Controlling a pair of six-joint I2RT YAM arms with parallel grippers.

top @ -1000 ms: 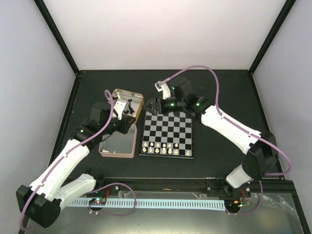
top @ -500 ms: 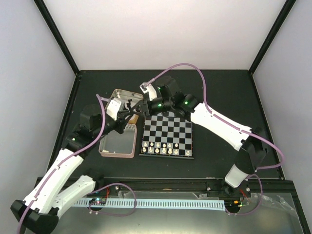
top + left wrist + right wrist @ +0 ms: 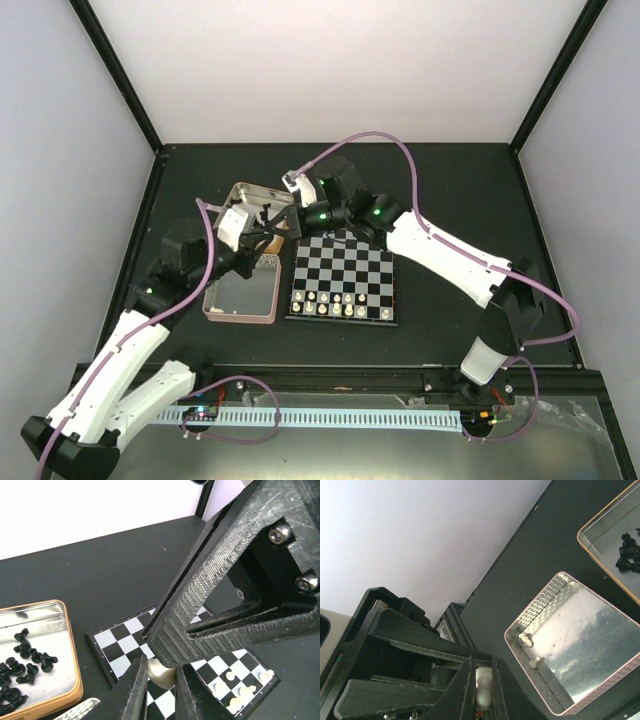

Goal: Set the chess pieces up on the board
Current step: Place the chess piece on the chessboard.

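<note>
Both claws meet in mid-air and pinch one cream piece point(image 3: 160, 672) between them. The left claw point(image 3: 161, 682) is nipped tight on it, and the right claw point(image 3: 482, 692) is clamped on it too. The board point(image 3: 345, 262) lies just beside and below them, with a batch of cream pieces point(image 3: 330, 300) on its near rows. The black pieces point(image 3: 22, 655) lie in the tin point(image 3: 75, 682) under the claws, with two stray cream pieces point(image 3: 525, 640) in the other tin point(image 3: 555, 587) — well under half done, I'd say.
</note>
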